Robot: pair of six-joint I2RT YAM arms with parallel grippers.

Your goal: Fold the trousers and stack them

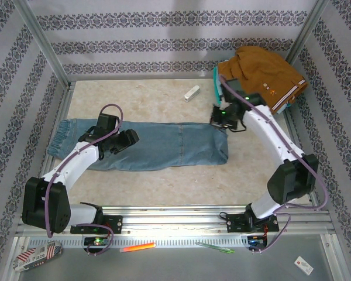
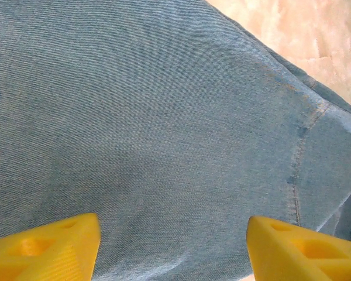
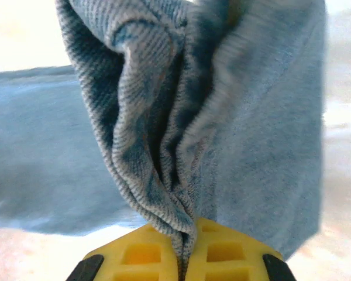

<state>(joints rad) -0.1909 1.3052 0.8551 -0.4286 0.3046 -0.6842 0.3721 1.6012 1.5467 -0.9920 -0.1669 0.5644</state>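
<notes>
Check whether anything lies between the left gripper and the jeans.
Nothing visible does: the left gripper hangs open right over bare denim of the trousers, and the right gripper is shut on a bunched edge.

the trousers (image 1: 164,146) are lying across the middle of the table (image 1: 134,99), blocking low passage. bare surface is lying open beyond them, where a small white object (image 1: 191,92) is sitting. a brown garment (image 1: 263,73) is crowding the far right corner, just behind the right gripper (image 1: 221,117), which is pinching the trousers' end. the left gripper (image 1: 126,140) is hovering over the denim, jaws spread.
</notes>
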